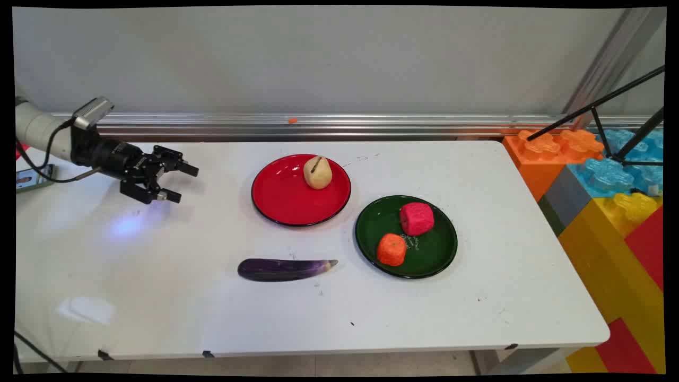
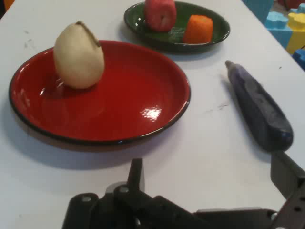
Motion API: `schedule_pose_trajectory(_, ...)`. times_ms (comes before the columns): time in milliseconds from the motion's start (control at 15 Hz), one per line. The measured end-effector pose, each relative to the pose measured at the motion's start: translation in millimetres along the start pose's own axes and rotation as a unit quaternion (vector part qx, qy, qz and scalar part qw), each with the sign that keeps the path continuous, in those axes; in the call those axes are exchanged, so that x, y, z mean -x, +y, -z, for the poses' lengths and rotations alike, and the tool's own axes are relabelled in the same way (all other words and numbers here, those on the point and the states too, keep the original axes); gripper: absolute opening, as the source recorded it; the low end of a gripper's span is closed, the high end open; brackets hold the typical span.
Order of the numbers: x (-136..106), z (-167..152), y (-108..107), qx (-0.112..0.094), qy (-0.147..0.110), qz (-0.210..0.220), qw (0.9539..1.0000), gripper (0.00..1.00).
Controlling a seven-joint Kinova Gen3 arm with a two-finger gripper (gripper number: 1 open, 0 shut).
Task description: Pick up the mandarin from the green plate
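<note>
Our gripper (image 1: 177,183) hovers wide open and empty over the desk (image 1: 159,297) — nearest is the red plate (image 1: 281,204) bearing a pale pear (image 1: 317,172), smooth, probably light; we'd grasp its belly.

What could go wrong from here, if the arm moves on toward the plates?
The pear stands upright near the red plate's far rim, so a nudge might tip or roll it. The eggplant lies loose on the table and could roll if brushed. The gripper hangs open and well above the plates, but its fingers may catch a plate rim if it comes down too early.
</note>
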Motion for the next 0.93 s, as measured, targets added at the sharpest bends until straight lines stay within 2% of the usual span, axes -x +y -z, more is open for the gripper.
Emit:
schedule_pose_trajectory(467,-22,-12,25,0.034,0.024,-0.001,0.9991,1.00)
schedule_pose_trajectory(933,-59,-48,28,0.057,0.047,-0.019,0.9971,1.00)
